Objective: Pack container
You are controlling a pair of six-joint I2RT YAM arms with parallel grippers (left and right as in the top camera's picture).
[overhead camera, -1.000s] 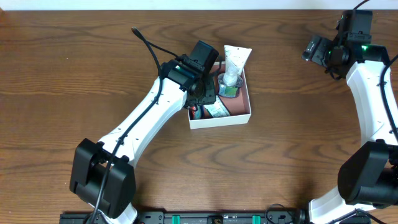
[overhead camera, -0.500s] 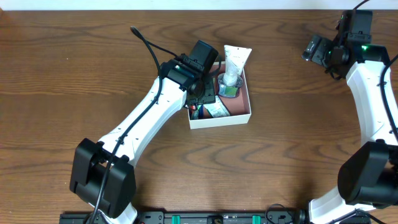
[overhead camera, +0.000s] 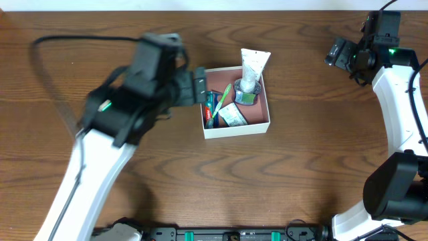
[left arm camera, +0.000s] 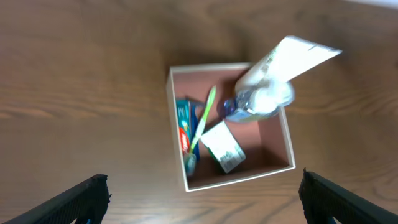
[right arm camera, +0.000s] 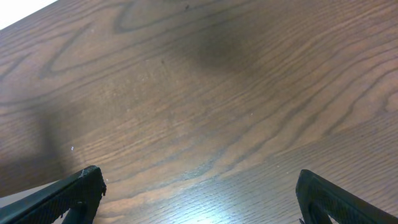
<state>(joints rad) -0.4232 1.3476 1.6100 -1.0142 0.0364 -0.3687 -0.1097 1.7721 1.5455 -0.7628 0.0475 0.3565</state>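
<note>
Blurring smears the left arm [overhead camera: 114,127] in the overhead view, so its outline is hard to read. The left wrist view is soft too, and the labels are illegible. Each wrist view shows only the fingertips, cut off by the lower edge.

- Box [overhead camera: 237,128]: mid-desk [overhead camera: 301,174], lidless, pink inside.
- Left hand [left arm camera: 203,182]: high above the box and clear of it. Overhead puts it just beside the box's left wall. Fingers spread wide, nothing between them.
- Contents: white tube [left arm camera: 283,65] leaning out over the far right corner; green toothbrush [left arm camera: 204,118]; blue-red carton [left arm camera: 183,124] along the left wall; small white packet [left arm camera: 222,146]; clear bottle [left arm camera: 245,109] at the tube's foot, kind unclear.
- Left arm: raised near the camera, reaching in from the left.
- Right arm [overhead camera: 401,114]: bent at the desk's far right edge, well apart from the box.
- Right hand [right arm camera: 199,180]: spread over bare wood, empty.
</note>
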